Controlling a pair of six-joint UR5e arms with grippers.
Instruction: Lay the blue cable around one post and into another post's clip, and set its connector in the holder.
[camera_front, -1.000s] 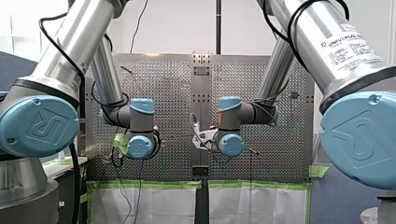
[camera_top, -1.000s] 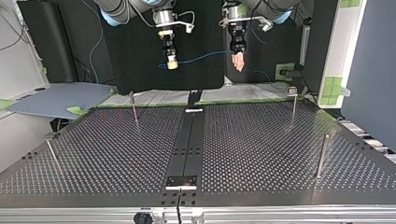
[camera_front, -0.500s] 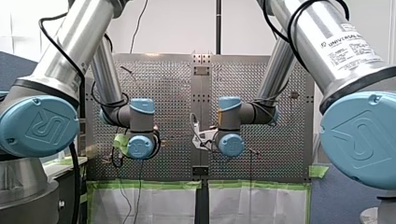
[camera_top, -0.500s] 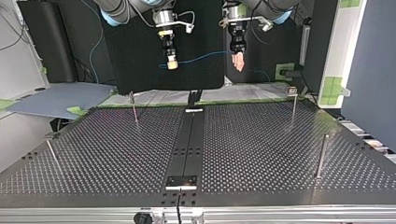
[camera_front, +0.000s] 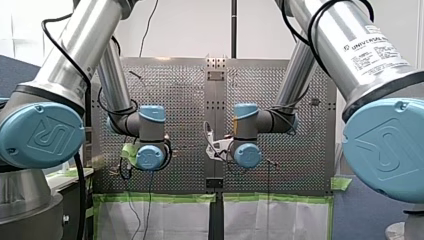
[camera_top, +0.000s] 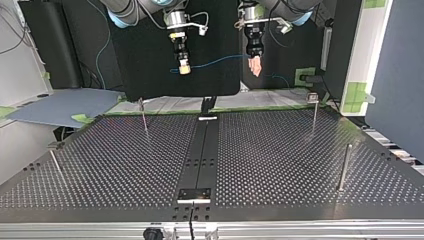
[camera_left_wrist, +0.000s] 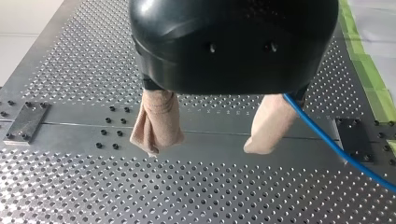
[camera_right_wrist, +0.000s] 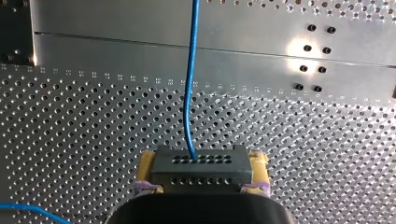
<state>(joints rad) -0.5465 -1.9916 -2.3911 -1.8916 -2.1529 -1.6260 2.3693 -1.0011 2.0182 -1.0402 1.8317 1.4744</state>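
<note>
My right end effector (camera_right_wrist: 201, 186) is clamped on the dark connector (camera_right_wrist: 201, 168) between its yellow pads (camera_right_wrist: 147, 164), above the surface (camera_top: 275, 160). The blue cable (camera_right_wrist: 189, 93) runs from it to my left end effector (camera_left_wrist: 208, 142), whose beige pads (camera_left_wrist: 156, 123) stand apart, the cable just beside one. I judge the left should close on the cable, lightly taut, before both descend toward a post (camera_top: 344, 167).

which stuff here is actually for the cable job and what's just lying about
For the job: blue cable, its black connector in my right hand, my left hand, the posts.
Lying about: grey-blue sheet beside the table, green tape, black backdrop.
</note>
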